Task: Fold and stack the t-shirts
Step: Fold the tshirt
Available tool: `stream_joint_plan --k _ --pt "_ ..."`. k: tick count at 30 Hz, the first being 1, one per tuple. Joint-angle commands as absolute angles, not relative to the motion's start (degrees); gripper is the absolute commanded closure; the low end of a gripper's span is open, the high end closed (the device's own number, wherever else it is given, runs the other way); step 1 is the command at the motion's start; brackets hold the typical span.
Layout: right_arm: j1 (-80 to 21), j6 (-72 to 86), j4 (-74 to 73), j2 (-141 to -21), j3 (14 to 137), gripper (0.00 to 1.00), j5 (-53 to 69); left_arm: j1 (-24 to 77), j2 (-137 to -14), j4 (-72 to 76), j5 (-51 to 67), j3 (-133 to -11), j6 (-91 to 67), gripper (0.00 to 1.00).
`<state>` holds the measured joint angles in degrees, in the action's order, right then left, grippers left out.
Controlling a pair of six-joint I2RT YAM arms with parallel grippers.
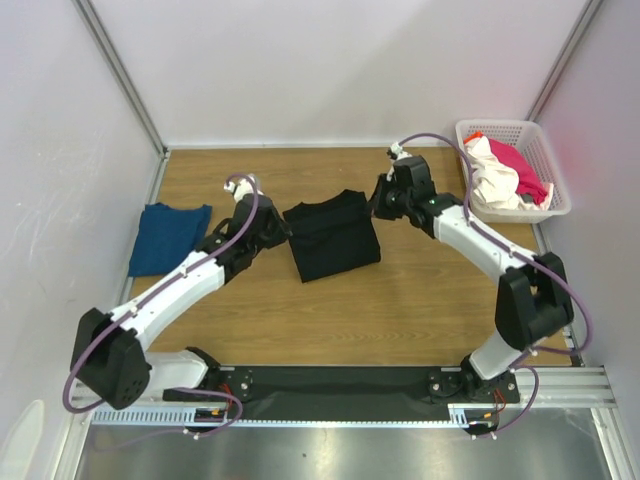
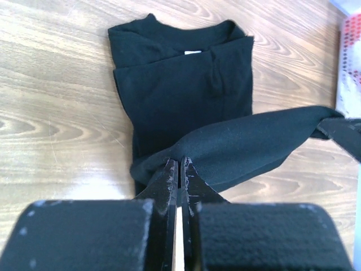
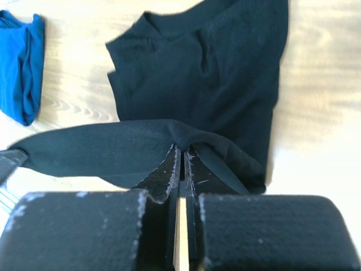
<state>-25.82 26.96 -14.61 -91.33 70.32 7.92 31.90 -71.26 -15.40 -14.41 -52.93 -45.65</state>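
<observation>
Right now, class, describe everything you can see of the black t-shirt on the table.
The black t-shirt is soft, matte, plain cloth, partly folded into a rough rectangle and lying on the wooden table between the arms. A small white tag shows at its collar. One edge is lifted as a band stretched between the left fingers and right fingers, both shut on it. Nothing else touches it.

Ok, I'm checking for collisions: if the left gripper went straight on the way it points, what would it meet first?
Probably the black shirt: the left gripper is shut on a lifted fold of it, and the folded rest lies on the table right ahead. Depth is unclear.
</observation>
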Motion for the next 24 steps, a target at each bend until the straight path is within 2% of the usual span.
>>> stream_joint_plan --k 1,11,20,24 --pt "-24.79 24.26 -12.57 -97.01 76.45 1.00 9.67 29.36 -74.00 -10.91 -11.69 -53.79 -47.46 1.00" --pt "-22.68 25.22 -9.32 -112.66 86.57 1.00 16.34 25.49 -87.35 -5.28 -9.85 -58.35 -48.17 1.00" --pt "-22.06 25.05 -9.75 -117.33 95.00 1.00 17.75 22.50 -94.83 -3.78 -7.12 -63.89 -46.85 1.00" --pt "-21.97 24.96 -9.76 -117.16 94.75 1.00 18.11 22.32 -94.83 -3.25 -6.33 -63.90 -46.67 1.00"
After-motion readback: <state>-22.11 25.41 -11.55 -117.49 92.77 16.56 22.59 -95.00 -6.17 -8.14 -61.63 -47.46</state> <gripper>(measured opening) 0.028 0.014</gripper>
